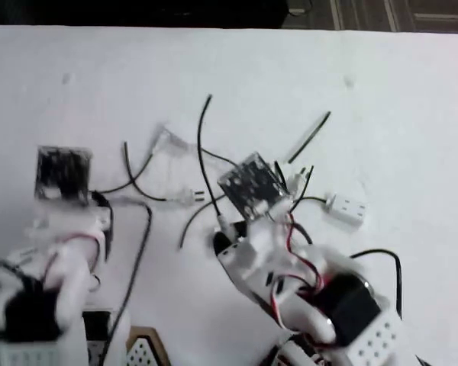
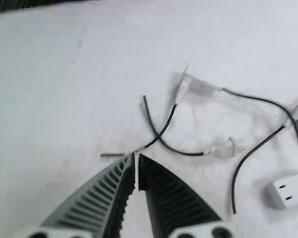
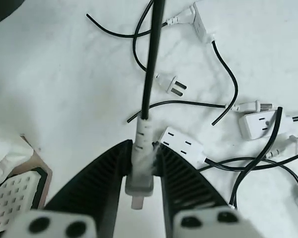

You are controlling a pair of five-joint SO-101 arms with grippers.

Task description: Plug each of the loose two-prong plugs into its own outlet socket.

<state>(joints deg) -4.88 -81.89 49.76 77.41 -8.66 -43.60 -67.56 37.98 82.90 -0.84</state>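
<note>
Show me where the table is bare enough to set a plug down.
Bare: the far strip of the table beyond the cables, and the right side past the white outlet block. Crowded: the middle, tangled with cables and loose plugs.

A white table (image 1: 99, 84) fills most of the high view, its surface marked by two faint grey smudges (image 1: 66, 78) toward the far side, well apart from each other. Beyond the table's far edge runs a dark strip (image 1: 137, 11), and at the far right corner lie brown striped panels (image 1: 366, 14). At the near edge sits a perforated white piece (image 1: 140, 352) on a tan base (image 1: 154, 335).
</note>
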